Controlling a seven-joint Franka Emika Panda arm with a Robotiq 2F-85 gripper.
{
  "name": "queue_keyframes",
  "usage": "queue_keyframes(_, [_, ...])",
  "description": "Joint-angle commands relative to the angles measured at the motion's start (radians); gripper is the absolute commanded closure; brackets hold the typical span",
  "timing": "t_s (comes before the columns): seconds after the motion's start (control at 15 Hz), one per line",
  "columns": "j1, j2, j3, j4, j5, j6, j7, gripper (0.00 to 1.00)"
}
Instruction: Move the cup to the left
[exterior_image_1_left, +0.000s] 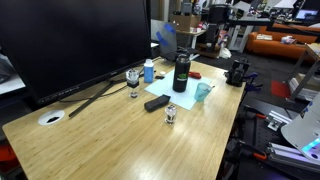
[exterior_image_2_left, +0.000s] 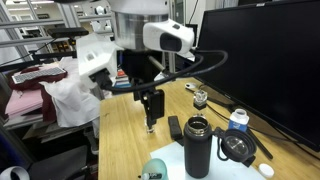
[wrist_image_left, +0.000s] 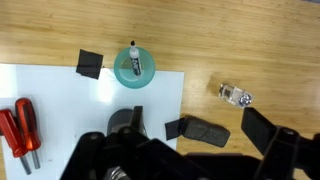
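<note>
Lab bench: light wood table (exterior_image_1_left: 120, 140) w/ a large dark monitor (exterior_image_1_left: 70, 40) along one side; cluttered workshop behind.

Near to far, in an exterior view:
- Small clear jar (exterior_image_1_left: 171, 115), upright on bare wood, nearest the camera.
- Flat black bar (exterior_image_1_left: 157, 102), remote-like, lying just beyond the jar.
- The cup (exterior_image_1_left: 203, 92), light teal and translucent, upright on a pale sheet (exterior_image_1_left: 212, 74). It stands near the black bottle (exterior_image_1_left: 180, 72) on that same sheet but is not touching it.
- Clear stemmed glass (exterior_image_1_left: 133, 78) and a small blue bottle (exterior_image_1_left: 149, 70), next to each other on the monitor side of the black bottle.

Opposite exterior view: the white arm reaches down over the table, and the gripper (exterior_image_2_left: 151, 120) points straight down. It hangs beyond the black bottle and well apart from the cup, which is cut off at the bottom edge of this view.

Wrist view (looking down from above): the cup's open rim sits near one edge of the sheet. A small black square (wrist_image_left: 90, 64) lies just beside it, and red-handled tools (wrist_image_left: 20, 125) lie farther along the sheet. The fingers enter at the lower corners, spread wide apart w/ nothing between them.
</note>
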Motion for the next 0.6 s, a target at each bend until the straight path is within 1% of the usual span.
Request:
queue_keyframes(0.0, [-0.01,0.06,0.025,-0.038,0.014,0.056,0.054,0.0])
queue_keyframes(0.13, [-0.016,0.1,0.038,-0.058,-0.011,0.084,0.101,0.0])
queue_keyframes(0.27, [-0.018,0.143,0.043,-0.069,-0.028,0.104,0.118,0.0])
queue_keyframes(0.33, [-0.02,0.167,0.047,-0.074,-0.059,0.128,0.132,0.0])
queue_keyframes(0.53, [-0.022,0.249,0.043,-0.059,-0.07,0.162,0.109,0.0])
